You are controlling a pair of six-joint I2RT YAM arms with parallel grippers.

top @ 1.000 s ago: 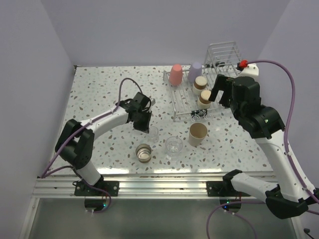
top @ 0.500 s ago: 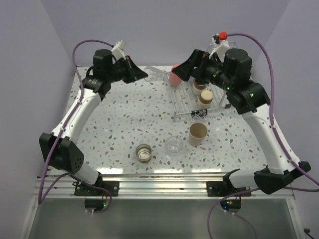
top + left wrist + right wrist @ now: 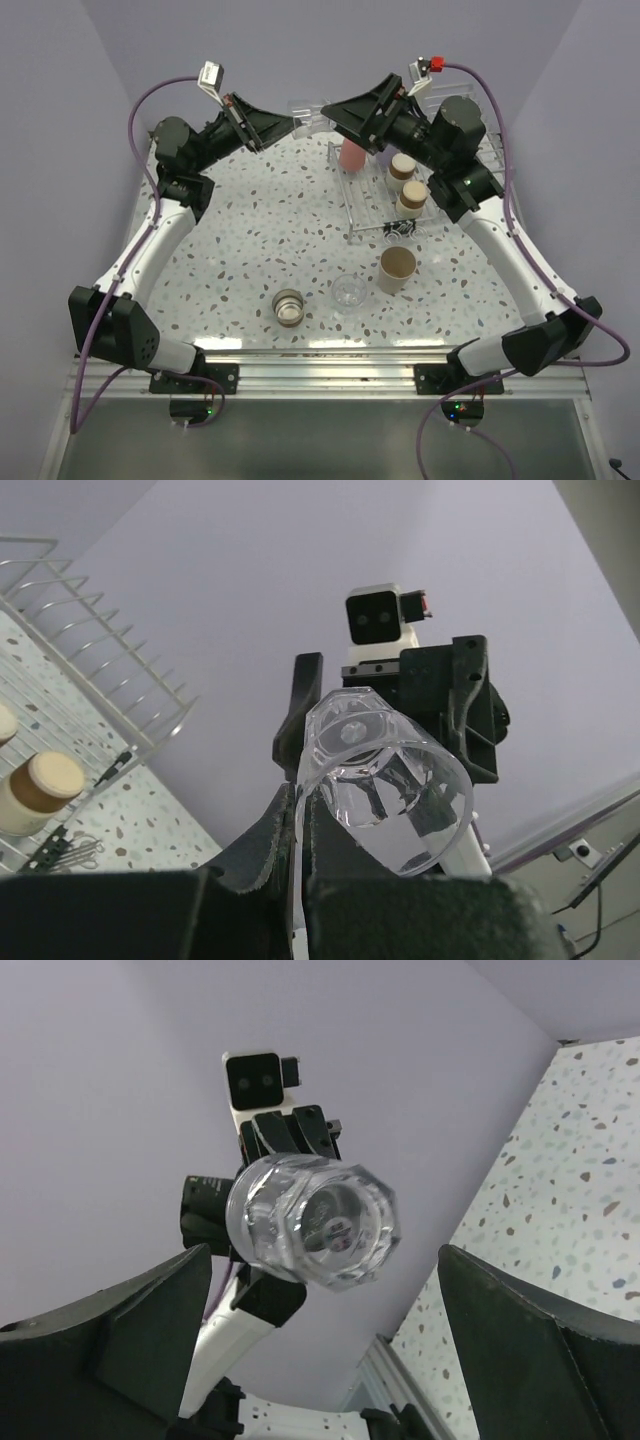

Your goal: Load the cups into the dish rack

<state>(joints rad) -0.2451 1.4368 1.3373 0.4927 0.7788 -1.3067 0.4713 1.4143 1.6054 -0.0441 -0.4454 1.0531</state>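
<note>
1. The held clear cup (image 3: 385, 780) is showing as a see-through tumbler with a thick faceted base. It is tipping on its side in mid-air, high above the tabletop (image 3: 250, 230).
2. The left gripper (image 3: 298, 825) is clamping tight on this cup's wall at the rim, so the cup is sticking out past its fingertips.
3. The right gripper (image 3: 325, 1250) is facing the left one with its fingers spread wide and gripping nothing.
4. The cup's base is pointing straight at the right gripper, in line with the gap between its fingers. Those fingers are not touching it.
5. The dish rack (image 3: 362, 205) is sitting well below the right gripper, on that gripper's side of the tabletop, and the right arm is covering part of it from above.
6. The rack is carrying the coral cup (image 3: 352, 152), the first racked brown cup (image 3: 402, 165) and the second racked brown cup (image 3: 413, 195).
7. Well below both grippers and back toward the arm bases, three cups are standing loose. These are the beige cup (image 3: 396, 269), the second clear cup (image 3: 348, 292) just beside it, and the loose brown cup (image 3: 288, 305) on the left gripper's side.
</note>
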